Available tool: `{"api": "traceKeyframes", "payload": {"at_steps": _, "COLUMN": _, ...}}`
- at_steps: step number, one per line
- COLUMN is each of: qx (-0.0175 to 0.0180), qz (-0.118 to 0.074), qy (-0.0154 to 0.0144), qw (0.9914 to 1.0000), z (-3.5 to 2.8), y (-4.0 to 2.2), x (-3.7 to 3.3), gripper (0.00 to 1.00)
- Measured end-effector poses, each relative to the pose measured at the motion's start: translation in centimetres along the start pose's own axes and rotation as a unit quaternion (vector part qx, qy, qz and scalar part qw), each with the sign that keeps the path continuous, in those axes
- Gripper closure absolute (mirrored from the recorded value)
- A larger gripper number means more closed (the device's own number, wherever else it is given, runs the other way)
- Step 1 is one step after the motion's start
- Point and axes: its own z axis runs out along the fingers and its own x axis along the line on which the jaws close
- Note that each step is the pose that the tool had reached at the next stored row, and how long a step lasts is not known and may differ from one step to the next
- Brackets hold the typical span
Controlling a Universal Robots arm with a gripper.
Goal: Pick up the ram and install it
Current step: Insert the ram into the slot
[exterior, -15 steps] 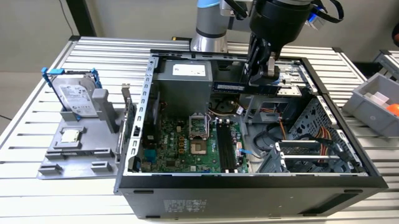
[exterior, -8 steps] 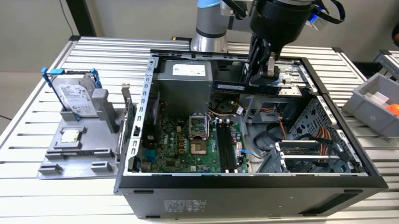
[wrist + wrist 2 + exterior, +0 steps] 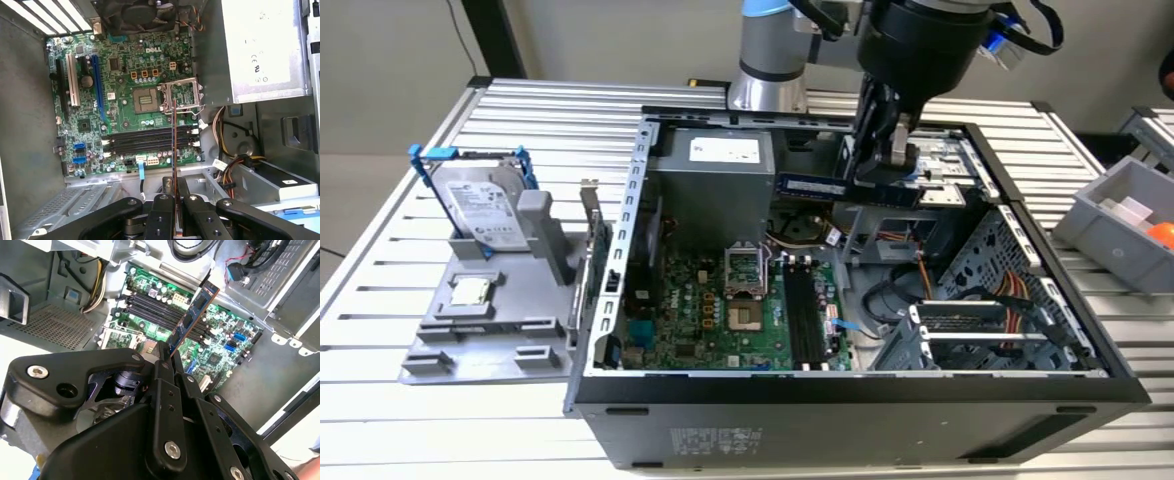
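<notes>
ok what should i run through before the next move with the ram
1. Grip: end effector shut on the thin dark blue ram stick: ok.
2. Long black memory slots on the green motherboard empty: ok.
3. Ram lined up along the slots: it crosses them in both wrist views: not ok.
4. Ram down at slot level: in the exterior view it hangs high above the board: not ok.
5. White slot end latches open: cannot tell.
</notes>
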Motion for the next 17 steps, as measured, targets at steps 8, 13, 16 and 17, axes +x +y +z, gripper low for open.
{"api": "traceKeyframes", "payload": {"at_steps": 8, "qx": 0.0003, "qz": 0.025, "qy": -0.0009, "qw": 0.99968, "z": -0.01, "y": -0.05, "x": 0.33, "gripper": 1.0}}
{"api": "traceKeyframes", "payload": {"at_steps": 13, "qx": 0.0005, "qz": 0.042, "qy": -0.0016, "qw": 0.99914, "z": -0.01, "y": -0.09, "x": 0.56, "gripper": 1.0}}
{"api": "traceKeyframes", "payload": {"at_steps": 16, "qx": 0.0006, "qz": 0.052, "qy": -0.0019, "qw": 0.99865, "z": -0.01, "y": -0.11, "x": 0.7, "gripper": 1.0}}
{"api": "traceKeyframes", "payload": {"at_steps": 17, "qx": 0.0006, "qz": 0.055, "qy": -0.0021, "qw": 0.99847, "z": -0.01, "y": -0.12, "x": 0.74, "gripper": 1.0}}
